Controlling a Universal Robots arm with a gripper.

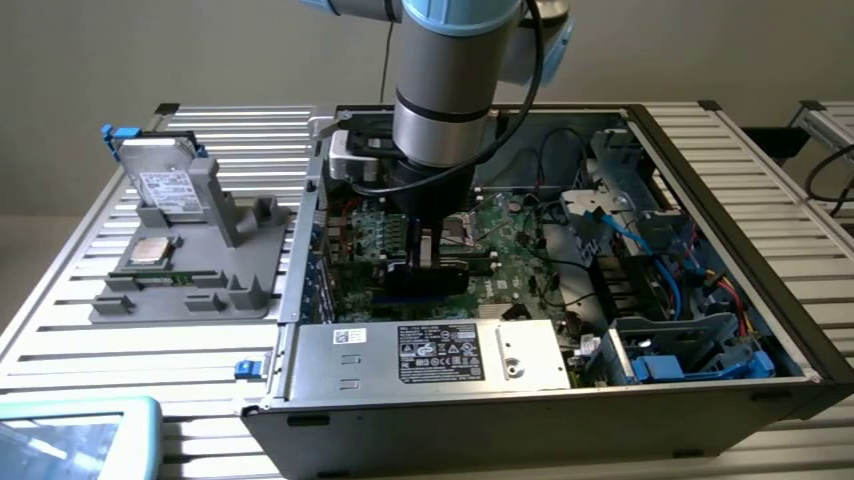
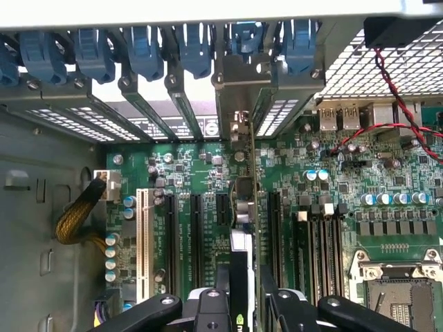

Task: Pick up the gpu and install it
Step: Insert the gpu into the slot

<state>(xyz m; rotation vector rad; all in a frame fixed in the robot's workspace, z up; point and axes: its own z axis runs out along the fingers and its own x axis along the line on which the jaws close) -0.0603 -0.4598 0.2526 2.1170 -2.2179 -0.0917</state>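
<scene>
End effector point(image 2: 243, 308) grips gpu point(image 2: 243, 207) edge-on (jaws partly closed) over motherboard point(image 2: 190, 173) slots inside case point(image 1: 534, 430).

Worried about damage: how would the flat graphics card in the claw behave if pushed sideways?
Probably stiff: the flat green-and-black graphics card stands straight on edge in the black claw. Likely tippy if freed, being so narrow. Its thin silvery bracket looks bendable.

The tool point(image 1: 430, 258) reaches down into the open computer case point(image 1: 747, 190) and clamps the gpu point(image 1: 427, 282) just under its tips, low over the green motherboard point(image 1: 534, 235). In front of the tool lies the power supply point(image 1: 441, 352). Well apart from the tool, toward the exterior view's left, a grey holder point(image 1: 247, 280) on the desk point(image 1: 67, 320) carries a hard drive point(image 1: 171, 188).
</scene>
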